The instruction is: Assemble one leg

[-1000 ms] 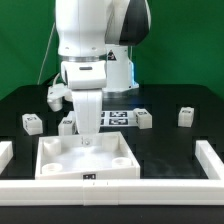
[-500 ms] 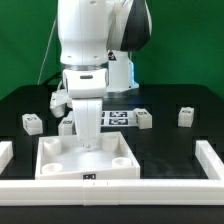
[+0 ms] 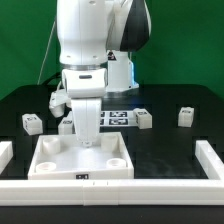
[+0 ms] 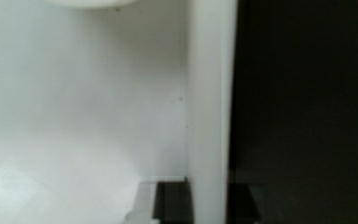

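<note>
Four small white legs with tags stand on the black table: one [image 3: 32, 123] at the exterior view's left, one [image 3: 67, 126] partly behind the arm, one [image 3: 144, 119] right of the arm, one [image 3: 185, 116] farther right. My gripper [image 3: 86, 143] is down on the far rim of the large white square panel [image 3: 60, 160], not on a leg. In the wrist view the gripper [image 4: 210, 205] has a dark finger [image 4: 172, 206] on each side of the panel's raised rim [image 4: 208, 100], closed on it.
The marker board [image 3: 122, 117] lies behind the panel, next to the arm. A white rail [image 3: 150, 188] runs along the table's front, with white side pieces at the exterior view's left [image 3: 5, 152] and right [image 3: 209, 160].
The panel has slid toward the exterior view's left with my gripper on its rim. The legs have not moved.
</note>
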Robot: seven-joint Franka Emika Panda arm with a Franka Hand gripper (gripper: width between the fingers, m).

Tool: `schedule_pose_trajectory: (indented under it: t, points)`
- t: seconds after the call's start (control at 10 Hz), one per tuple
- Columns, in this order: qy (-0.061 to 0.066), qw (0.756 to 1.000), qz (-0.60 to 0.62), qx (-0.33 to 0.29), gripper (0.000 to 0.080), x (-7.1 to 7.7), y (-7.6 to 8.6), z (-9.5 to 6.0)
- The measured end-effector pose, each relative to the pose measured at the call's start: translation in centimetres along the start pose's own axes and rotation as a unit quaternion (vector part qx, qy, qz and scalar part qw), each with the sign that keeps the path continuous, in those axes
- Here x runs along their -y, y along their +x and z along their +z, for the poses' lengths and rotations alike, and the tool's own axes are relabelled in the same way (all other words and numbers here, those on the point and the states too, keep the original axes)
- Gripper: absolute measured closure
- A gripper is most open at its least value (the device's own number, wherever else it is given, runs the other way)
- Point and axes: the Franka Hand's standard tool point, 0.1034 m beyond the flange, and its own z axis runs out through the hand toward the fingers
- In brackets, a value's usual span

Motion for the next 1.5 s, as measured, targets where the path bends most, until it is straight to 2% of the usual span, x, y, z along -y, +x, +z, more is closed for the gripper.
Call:
schedule_pose_trajectory:
  t: [0.5, 0.6, 0.7, 1.0, 1.3, 1.5]
  points:
    - [0.0, 1.0, 0.0, 0.0, 0.0741, 0.0, 0.0, 0.0]
    - [0.0, 1.0, 0.011, -0.001, 0.0741, 0.0, 0.4, 0.0]
    - [-0.005, 1.0, 0.03, -0.003, 0.0741, -0.1, 1.1, 0.1]
    - [-0.008, 0.997, 0.071, -0.013, 0.0741, -0.9, 5.8, 0.0]
    - [-0.012, 0.998, 0.064, -0.02, 0.0741, -2.2, 9.6, -0.1]
    - [-0.014, 0.998, 0.051, -0.025, 0.0741, -3.3, 11.2, -0.2]
